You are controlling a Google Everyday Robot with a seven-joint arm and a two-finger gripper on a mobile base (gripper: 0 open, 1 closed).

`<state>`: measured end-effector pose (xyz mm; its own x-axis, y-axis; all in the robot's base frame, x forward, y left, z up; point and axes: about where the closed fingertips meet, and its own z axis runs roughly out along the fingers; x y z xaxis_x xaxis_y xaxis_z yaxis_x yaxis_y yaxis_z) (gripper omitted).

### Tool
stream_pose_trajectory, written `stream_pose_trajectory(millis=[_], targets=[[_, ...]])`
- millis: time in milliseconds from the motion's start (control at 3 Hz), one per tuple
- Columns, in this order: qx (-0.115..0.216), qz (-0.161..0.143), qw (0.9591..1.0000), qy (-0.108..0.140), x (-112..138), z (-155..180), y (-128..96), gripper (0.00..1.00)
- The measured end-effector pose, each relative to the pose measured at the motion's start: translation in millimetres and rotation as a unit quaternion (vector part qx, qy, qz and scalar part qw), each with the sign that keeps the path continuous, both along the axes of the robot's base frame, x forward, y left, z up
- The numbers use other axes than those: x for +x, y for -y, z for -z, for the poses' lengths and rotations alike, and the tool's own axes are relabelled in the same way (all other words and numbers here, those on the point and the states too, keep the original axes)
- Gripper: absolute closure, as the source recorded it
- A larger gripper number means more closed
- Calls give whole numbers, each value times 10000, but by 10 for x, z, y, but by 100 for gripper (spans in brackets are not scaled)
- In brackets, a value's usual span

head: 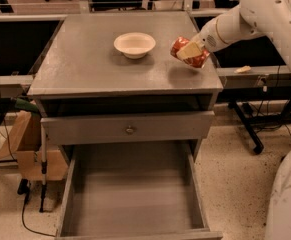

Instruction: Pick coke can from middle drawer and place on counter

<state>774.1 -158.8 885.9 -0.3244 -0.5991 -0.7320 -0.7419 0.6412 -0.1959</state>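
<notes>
On the desk [85,64] there is one cream bowl [134,44], standing upright a little back of the middle. Below the front edge sit one closed drawer front [130,130] with a knob and one pulled-out middle drawer [132,199], its floor bare.

Toward the right edge, one coke can [178,46] hangs tilted over the desk top, just off the surface as far as its shadow suggests. Whether the low rim touches cannot be told. The single gripper [191,50], reaching in from the right-hand side, is letting go of the can, one pale finger lying across its side.

The can is likely light, thin-walled and smooth. It looks dented, so it would buckle under a hard squeeze and could slip in a loose one. A moderate hold across the mid-body suits it best.
</notes>
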Motion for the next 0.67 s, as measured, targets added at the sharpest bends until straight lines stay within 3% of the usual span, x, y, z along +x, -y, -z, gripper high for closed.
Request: stream_pose_trajectory(millis=[333, 667], targets=[[0, 0, 10000, 0, 0, 0, 0, 0], [0, 0, 10000, -1, 0, 1, -1, 0]])
